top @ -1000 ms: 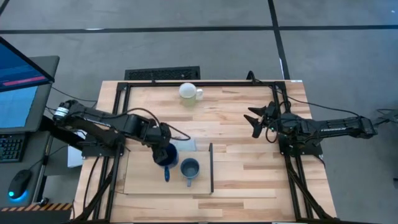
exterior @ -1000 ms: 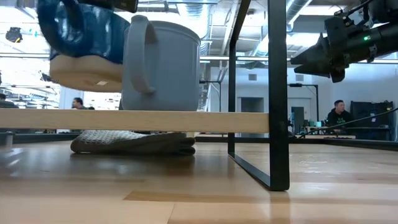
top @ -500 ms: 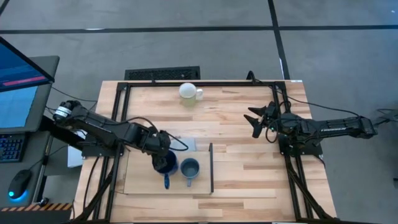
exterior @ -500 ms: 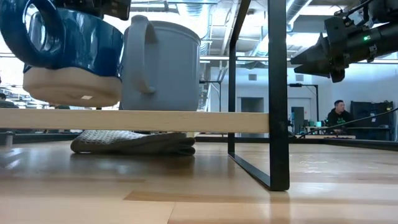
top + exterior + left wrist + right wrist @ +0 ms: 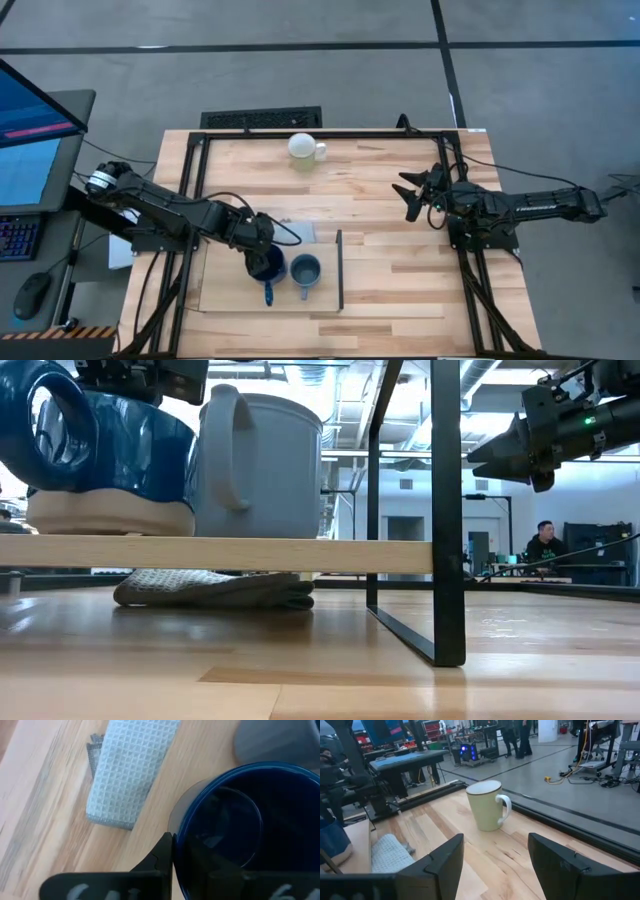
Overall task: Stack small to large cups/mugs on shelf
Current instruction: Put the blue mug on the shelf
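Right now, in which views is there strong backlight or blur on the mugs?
Low view: bright room behind puts the navy mug and grey mug against glare. Left wrist view: navy mug's dark glossy inside shows faint reflections, cloth slightly soft. Right wrist view: cream mug evenly lit.

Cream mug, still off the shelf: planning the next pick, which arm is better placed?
Right. The right claw hangs open and empty, facing the cream mug; the left claw grips the navy mug on the shelf.

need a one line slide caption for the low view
Left end effector sets the navy mug on the shelf beside the grey-blue mug.
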Robot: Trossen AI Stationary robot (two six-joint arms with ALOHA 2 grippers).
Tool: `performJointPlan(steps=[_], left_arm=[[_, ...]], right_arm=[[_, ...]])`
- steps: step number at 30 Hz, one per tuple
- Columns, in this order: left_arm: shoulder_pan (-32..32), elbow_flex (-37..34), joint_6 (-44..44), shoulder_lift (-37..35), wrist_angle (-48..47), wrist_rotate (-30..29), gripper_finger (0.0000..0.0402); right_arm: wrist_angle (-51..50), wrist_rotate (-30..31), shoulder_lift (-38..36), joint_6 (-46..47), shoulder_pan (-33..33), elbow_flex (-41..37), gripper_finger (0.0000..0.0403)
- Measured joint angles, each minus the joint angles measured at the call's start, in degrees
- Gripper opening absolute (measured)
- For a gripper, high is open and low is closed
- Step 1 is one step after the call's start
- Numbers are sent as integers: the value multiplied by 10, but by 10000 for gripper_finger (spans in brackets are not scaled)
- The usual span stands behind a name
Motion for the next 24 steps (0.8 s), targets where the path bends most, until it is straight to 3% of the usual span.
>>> performJointPlan(steps=[6, 24], left_arm=[[0, 0, 11, 0, 1, 1, 31], [0, 0, 13, 0, 22, 11, 47]], right_arm=[[0, 0, 0, 0, 0, 0, 244], [0, 0, 0, 0, 0, 0, 244]])
